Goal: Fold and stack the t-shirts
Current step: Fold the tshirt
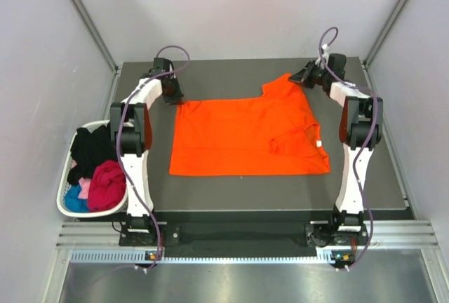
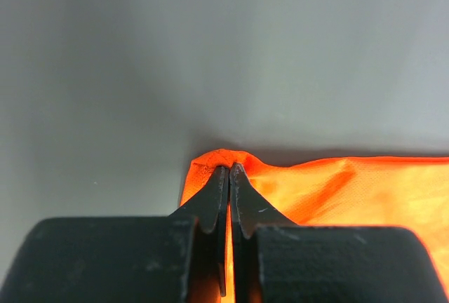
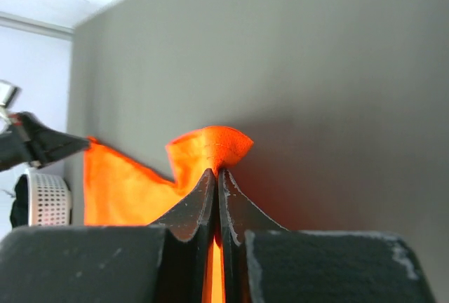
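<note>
Since no folded pile shows anywhere on the table, the task looks to be at an early stage. The orange t-shirt lies spread across the middle of the dark tabletop in the top view. It is mostly flat, with some cloth doubled over on its right part near a small white label. I judge this as the opening of a fold rather than a finished one.

The left gripper is clamped on the shirt's upper left corner; its wrist view shows the jaws pressed together with a small hump of orange cloth between the tips. The right gripper is pinched on the sleeve that juts out at the upper right, its jaws likewise together on a raised peak of fabric.

More work waits at the left edge of the frame. A white basket hangs beside the table and holds a black garment, a magenta one and a blue one, all crumpled and unfolded.

Nothing lies on the orange shirt or across the path toward the near edge. The left arm stands between the shirt and the basket.
</note>
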Controlling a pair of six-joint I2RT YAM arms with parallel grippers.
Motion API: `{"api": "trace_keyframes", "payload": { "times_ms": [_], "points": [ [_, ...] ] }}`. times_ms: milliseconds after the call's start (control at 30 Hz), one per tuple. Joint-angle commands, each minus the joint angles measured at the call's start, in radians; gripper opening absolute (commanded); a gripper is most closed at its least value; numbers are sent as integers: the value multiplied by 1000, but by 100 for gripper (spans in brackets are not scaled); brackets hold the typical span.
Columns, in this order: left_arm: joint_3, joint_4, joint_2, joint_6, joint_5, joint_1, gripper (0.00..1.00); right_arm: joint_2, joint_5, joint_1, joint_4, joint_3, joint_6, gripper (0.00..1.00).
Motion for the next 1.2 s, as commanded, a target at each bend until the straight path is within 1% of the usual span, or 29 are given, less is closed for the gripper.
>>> {"api": "trace_keyframes", "payload": {
  "times_ms": [0,233,400,500,667,800,967,1167],
  "points": [
    [-4,0,-87,-14,-32,0,0,-150,-42,-16,105,-29,-23,0],
    [-33,8,-127,-51,-52,0,0,-234,-33,-16,120,-133,-63,0],
    [-44,-12,-157,-57,-46,0,0,-324,26,-17,103,-230,-101,0],
    [-83,-12,-190,-62,-38,0,0,-369,57,-17,107,-300,-117,0],
    [-169,-20,-243,-70,-11,-2,0,-436,60,-19,175,-418,-101,0],
    [-226,-20,-285,-57,-20,-5,0,-498,83,-20,210,-495,-114,0],
    [-269,-41,-337,-54,-18,-7,0,-600,116,-22,193,-580,-132,0],
    [-355,-50,-406,-57,-29,-14,0,-741,149,-36,190,-768,-149,0]
  ]
}}
